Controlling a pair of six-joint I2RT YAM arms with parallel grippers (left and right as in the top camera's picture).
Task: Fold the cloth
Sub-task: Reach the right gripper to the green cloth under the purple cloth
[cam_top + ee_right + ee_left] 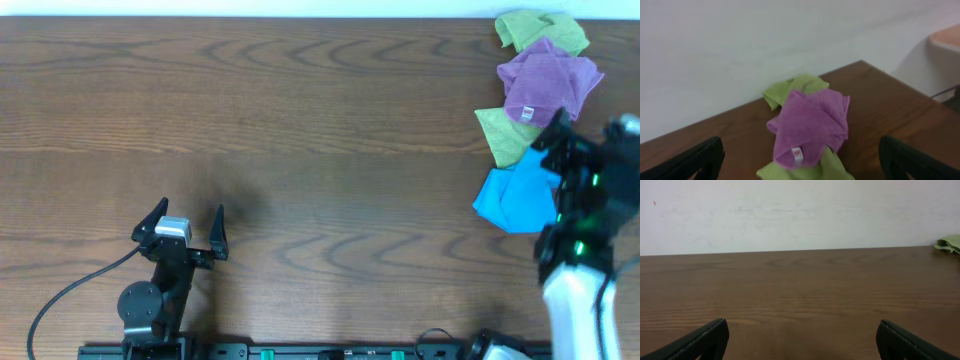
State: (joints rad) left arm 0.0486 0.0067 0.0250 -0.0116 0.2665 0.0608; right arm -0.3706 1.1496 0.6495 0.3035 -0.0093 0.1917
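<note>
The cloth (503,135), lime-green and crumpled, lies at the table's 3 o'clock, its 1 o'clock part tucked under a purple cloth (545,80).

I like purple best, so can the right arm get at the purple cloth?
Probably yes. The purple cloth lies on top of a green cloth with nothing over it. The right end effector hangs open facing it, so the way looks free.

There are two green cloths (541,30) (503,135), one purple cloth (545,80), one blue cloth (510,200), two robot arms (150,300) (578,290) and one table (300,120).
</note>
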